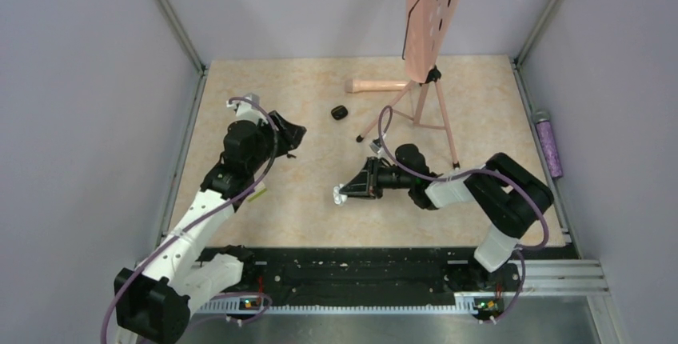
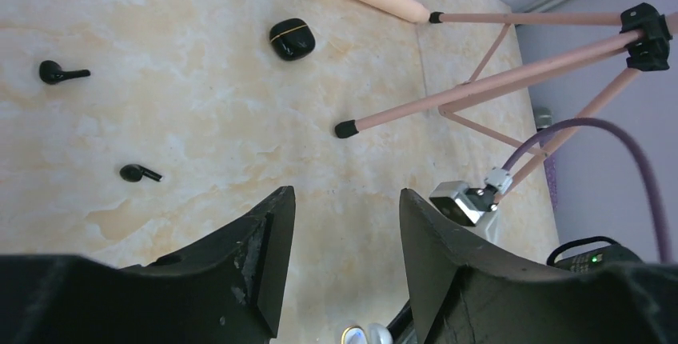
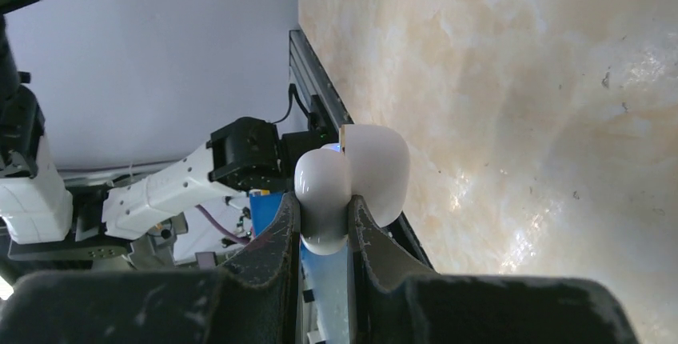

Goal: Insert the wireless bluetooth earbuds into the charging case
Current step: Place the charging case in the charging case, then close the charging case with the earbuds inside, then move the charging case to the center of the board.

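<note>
Check the right gripper (image 3: 324,208): its two fingers are clamped on the white charging case (image 3: 376,168), which projects beyond the fingertips with its lid apparently ajar.

Check the left gripper (image 2: 345,200): its jaws stand apart with nothing between them, above the table (image 2: 200,120).

Locate the two wireless bluetooth earbuds ahead of the left fingers and off to their left side. One earbud (image 2: 140,173) lies nearer, the other (image 2: 62,73) farther out. Both rest on the table, apart from each other. A black closed case (image 2: 290,39) lies farther ahead.
</note>
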`<state>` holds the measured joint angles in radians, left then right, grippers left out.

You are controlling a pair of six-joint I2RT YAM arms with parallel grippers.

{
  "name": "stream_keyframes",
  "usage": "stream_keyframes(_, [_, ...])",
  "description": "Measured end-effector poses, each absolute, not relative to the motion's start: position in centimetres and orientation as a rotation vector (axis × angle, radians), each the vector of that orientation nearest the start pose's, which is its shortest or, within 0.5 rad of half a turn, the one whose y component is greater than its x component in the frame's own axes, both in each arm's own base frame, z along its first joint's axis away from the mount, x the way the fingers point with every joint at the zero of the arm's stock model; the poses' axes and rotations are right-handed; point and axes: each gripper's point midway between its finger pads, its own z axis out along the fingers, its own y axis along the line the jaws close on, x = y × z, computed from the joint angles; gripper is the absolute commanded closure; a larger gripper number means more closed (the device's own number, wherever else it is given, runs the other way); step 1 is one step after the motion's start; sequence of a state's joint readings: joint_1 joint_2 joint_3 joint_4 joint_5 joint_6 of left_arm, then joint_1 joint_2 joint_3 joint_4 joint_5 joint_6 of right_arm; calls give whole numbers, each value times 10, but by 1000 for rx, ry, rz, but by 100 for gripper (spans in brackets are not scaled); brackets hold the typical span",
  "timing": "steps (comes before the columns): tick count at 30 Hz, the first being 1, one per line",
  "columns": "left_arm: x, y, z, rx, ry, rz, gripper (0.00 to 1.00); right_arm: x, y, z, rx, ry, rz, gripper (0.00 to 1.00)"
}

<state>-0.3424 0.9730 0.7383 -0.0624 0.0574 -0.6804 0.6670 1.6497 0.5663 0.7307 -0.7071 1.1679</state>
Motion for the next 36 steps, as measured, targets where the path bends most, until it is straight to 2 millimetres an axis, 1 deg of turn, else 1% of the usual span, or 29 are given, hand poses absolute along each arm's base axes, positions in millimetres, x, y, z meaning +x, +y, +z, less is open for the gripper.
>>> stream_keyframes(2, [318,-147,232,-311,1909,-740,45,203,351,101,10,2355,1786,100])
stream_keyframes(4, [318,-143,232,-330,1907,-732,45,204,353,89,38,2375,1782,100])
stream_keyframes(8, [318,-139,229,-352,1914,-721,45,206,351,73,86,2425,1727,100])
stream_keyframes(12, [318,-138,227,-356,1923,-716,45,204,342,51,107,2508,1609,100])
stream_keyframes(17, [318,-138,227,-362,1923,-718,45,202,332,39,102,2563,1496,100])
stream_keyframes(22, [318,-138,225,-362,1929,-719,45,199,326,30,103,2589,1447,100])
stream_keyframes(25, [318,-138,224,-362,1931,-719,45,200,324,31,99,2585,1425,66])
stream_keyframes(27, [317,-139,224,-359,1934,-721,45,200,321,32,101,2582,1403,53])
stream_keyframes(30, [317,-140,221,-358,1941,-722,44,201,313,34,101,2579,1340,45])
stream_keyframes(36, [319,-140,210,-366,1978,-708,40,207,296,49,92,2539,1201,43])
